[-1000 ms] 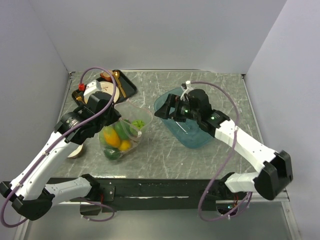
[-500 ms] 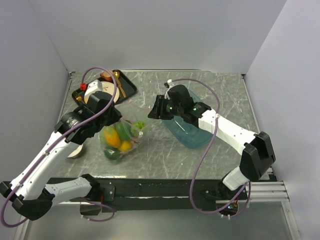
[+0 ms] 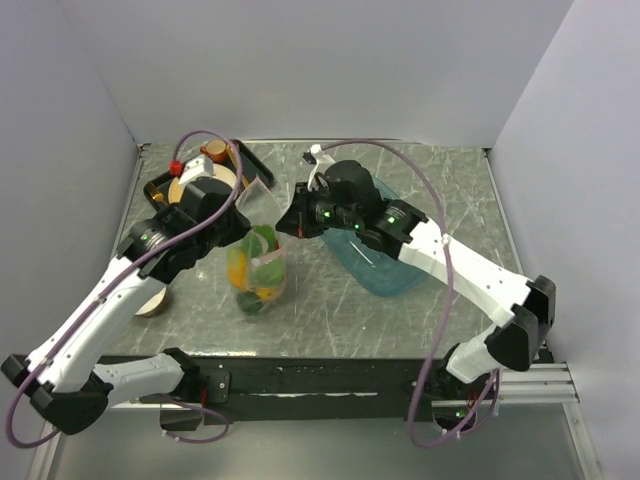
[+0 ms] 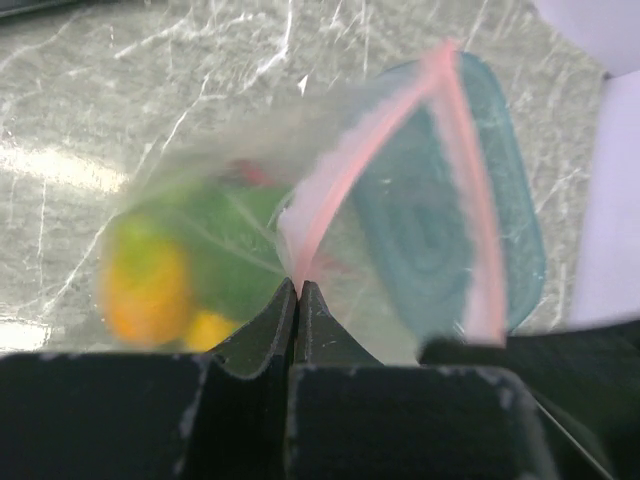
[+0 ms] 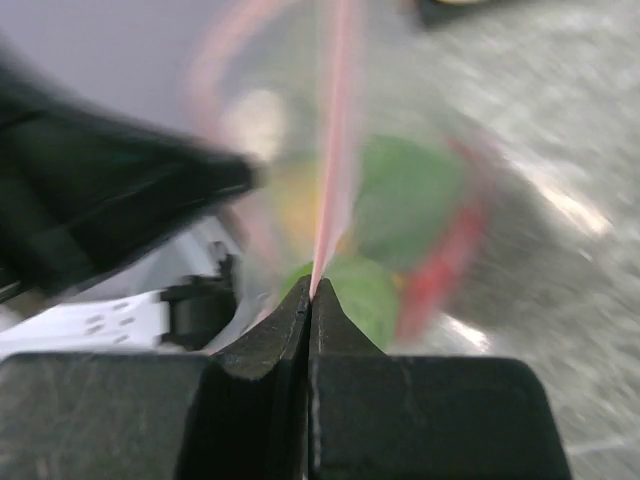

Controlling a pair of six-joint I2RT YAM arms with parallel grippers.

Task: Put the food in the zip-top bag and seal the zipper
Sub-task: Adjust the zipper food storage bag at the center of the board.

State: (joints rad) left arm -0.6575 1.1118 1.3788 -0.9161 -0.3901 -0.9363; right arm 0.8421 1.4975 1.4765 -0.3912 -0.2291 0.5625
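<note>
Here, crinkly clear bag (image 3: pixel 258 272), narrow pink zipper (image 4: pixel 350 175)

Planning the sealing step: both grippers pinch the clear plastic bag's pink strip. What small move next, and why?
Probably slide the right gripper along the pale pink zipper strip toward the left gripper: toy food is bagged, yet the strip gapes.

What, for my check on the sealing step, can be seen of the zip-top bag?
The zip-top bag is clear, thin, crinkly plastic with a pale pink zipper along its mouth. It is upright between the arms, mouth upward, holding green, yellow, orange and red food. The left gripper and right gripper are each shut on the zipper, from opposite sides. In the left wrist view the strip's two sides look parted.
</note>
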